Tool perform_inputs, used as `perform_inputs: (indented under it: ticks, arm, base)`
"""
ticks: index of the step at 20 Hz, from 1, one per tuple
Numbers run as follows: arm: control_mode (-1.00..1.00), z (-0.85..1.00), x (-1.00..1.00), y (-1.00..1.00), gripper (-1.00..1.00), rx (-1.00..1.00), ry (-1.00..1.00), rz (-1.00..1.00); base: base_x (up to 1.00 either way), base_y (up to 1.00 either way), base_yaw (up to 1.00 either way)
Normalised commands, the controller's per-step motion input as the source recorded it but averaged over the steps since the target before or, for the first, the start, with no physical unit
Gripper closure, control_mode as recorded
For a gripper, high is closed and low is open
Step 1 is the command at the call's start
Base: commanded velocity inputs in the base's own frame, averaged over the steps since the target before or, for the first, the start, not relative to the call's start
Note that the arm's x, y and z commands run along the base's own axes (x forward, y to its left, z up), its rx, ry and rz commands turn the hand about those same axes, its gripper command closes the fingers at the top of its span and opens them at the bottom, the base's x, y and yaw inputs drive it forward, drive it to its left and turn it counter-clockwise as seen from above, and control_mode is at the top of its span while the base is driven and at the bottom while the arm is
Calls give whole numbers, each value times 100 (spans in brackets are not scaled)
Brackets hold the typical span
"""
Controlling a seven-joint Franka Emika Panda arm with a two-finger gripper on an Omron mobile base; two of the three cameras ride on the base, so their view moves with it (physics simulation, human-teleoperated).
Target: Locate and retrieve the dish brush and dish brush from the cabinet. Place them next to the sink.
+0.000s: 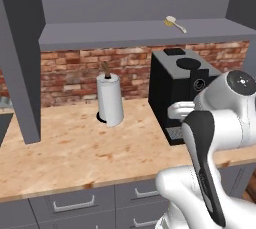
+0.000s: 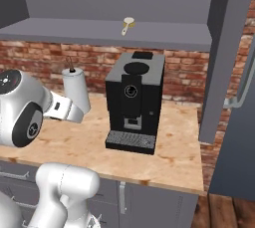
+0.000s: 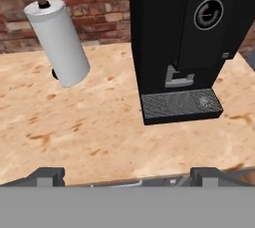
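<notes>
From the left base view, the cabinet (image 1: pixel 140 33) stood open, and the cream-handled dish brush (image 1: pixel 175 23) lay on its shelf board, near the front edge and toward the right, directly above the black coffee machine (image 1: pixel 177 90). A paper towel roll (image 1: pixel 110 99) stood upright on the desk (image 1: pixel 75 148), well apart from the machine, against the brick wall. The arm was folded low in front of the desk, probably because the reach upward had not yet begun.

From the right base view, the same brush (image 2: pixel 127 25) lay flat with its handle pointing toward the shelf's front edge, which should make the handle the easier part to grip. The coffee machine (image 2: pixel 134 102) sat below it, its drip tray facing the robot. The black brush and the sink could not be made out.

In the hand view, the camera looked down at an angle across the desk (image 3: pixel 99 127) at the coffee machine (image 3: pixel 184 48) and the towel roll (image 3: pixel 57 40). The end effector (image 3: pixel 127 174) was released, its two finger tips (image 3: pixel 47 176) spread wide at the bottom with nothing between them. It was aimed at desk height, so in my judgement it would have to rise to the shelf.
</notes>
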Motion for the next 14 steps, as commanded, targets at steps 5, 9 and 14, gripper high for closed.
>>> perform_inputs:
  ticks: [5,9,14]
  arm:
    - [-100,46,-23,-9,-100,-4,-2,4]
    - [-100,54,-12,-32,-100,-10,-2,8]
    - [-100,68,0,-32,-100,-16,0,8]
  base:
    - [0,0,0]
    - [0,0,0]
    - [0,0,0]
